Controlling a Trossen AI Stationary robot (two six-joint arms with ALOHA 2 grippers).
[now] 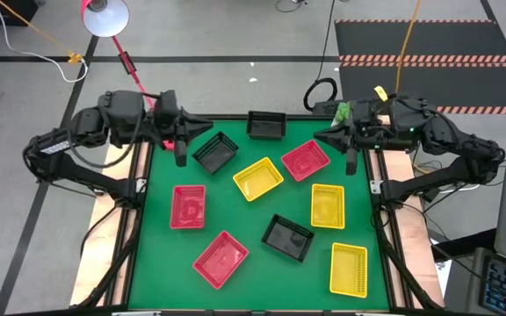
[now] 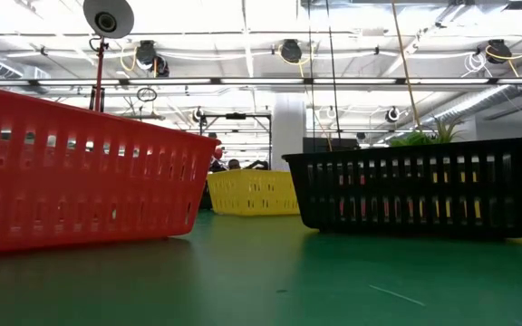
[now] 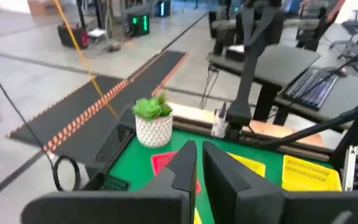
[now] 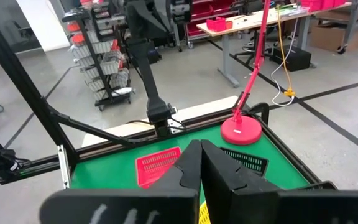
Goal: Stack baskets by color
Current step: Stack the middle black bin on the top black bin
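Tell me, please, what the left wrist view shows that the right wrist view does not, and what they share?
Only the left wrist view shows the white plant pot with its green plant at the table's far corner, two yellow baskets, and a keyboard on a desk beyond. Only the right wrist view shows the pink-red lamp base with its slanted stem, a black basket in front of it, and a wire rack in the room. Both show the green table, a red basket, the opposite arm's base, and the view's own gripper, left gripper and right gripper.
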